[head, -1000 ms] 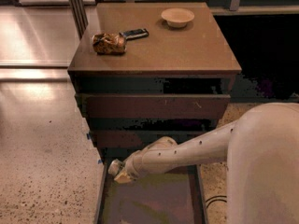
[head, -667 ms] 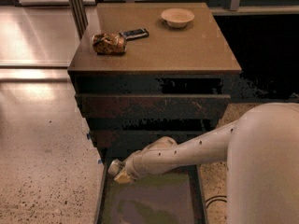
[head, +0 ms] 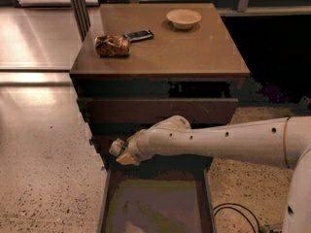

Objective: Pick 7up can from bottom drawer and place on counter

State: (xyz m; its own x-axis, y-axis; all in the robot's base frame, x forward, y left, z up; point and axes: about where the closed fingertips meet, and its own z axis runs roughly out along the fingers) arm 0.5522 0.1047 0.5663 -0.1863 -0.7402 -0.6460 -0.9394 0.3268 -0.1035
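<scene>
The bottom drawer (head: 109,203) is pulled open at the bottom of the camera view, its greyish-green floor bare where it shows. My gripper (head: 122,153) hangs above the drawer's back left corner, in front of the middle drawer front. It is shut on the 7up can (head: 115,147), a small whitish can that sticks out to the left of the fingers. The white arm reaches in from the right. The counter (head: 170,50) is the brown cabinet top above.
On the counter lie a brown-gold snack bag (head: 112,46), a flat black phone-like bar (head: 138,35) and a pale bowl (head: 183,18). Two shut drawer fronts sit under the counter. Speckled floor lies to the left; a black cable (head: 233,210) lies at the lower right.
My gripper has risen with the can, from just above the drawer's back edge to the height of the middle drawer front. Nothing on the counter has moved.
</scene>
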